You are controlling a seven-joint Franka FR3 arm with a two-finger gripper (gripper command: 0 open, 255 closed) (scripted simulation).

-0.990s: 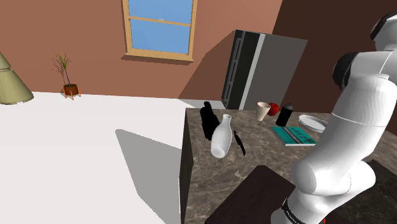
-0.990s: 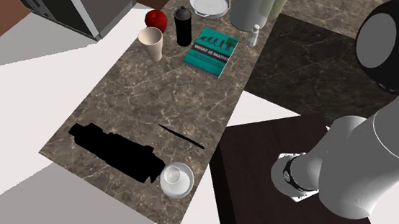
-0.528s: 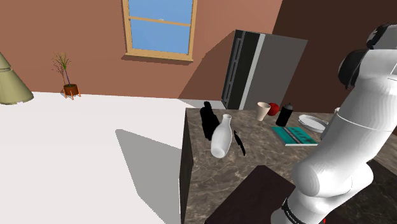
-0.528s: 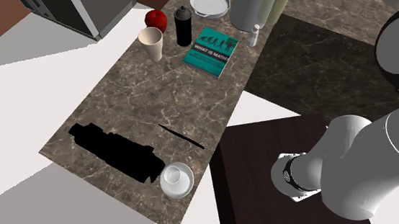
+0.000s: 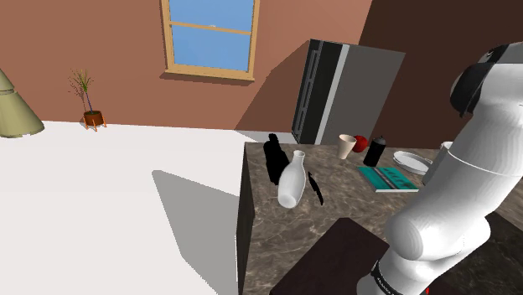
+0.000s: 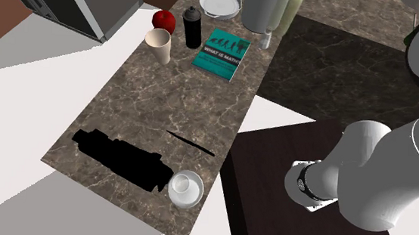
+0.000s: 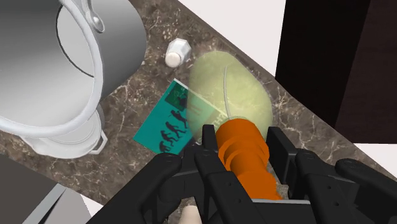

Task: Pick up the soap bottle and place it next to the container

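Orange, ribbed plastic forms the pump neck of the pale yellow-green, translucent, round-bodied soap bottle point(image 7: 229, 86), and this neck is clasped between the two black fingers of the all-black gripper point(image 7: 243, 135), which is closed on it. The bottle's long axis is seen to run straight on from the gripper, neck at the fingers and bulbous body pointing away toward the surface below. Whether its base rests on that surface or hangs just clear of it cannot be told.

In the wrist view the bottle is found over the brown veined marble countertop point(image 7: 137, 95), its body overlapping one corner of the flat teal paperback book point(image 7: 164, 130). A small white shaker point(image 7: 176, 52) stands just beside it, and the large grey brushed-metal pot point(image 7: 124, 38) with loop handles lies just beyond that. In the second exterior view the bottle point(image 6: 290, 0) is seen close against the pot's side, at the far end of the counter.

Which item is meant as the container is not settled by the pictures. If the pot is meant, little travel is judged to be needed. If the black cylindrical canister point(image 6: 194, 27) is meant, the bottle must be carried across the book.
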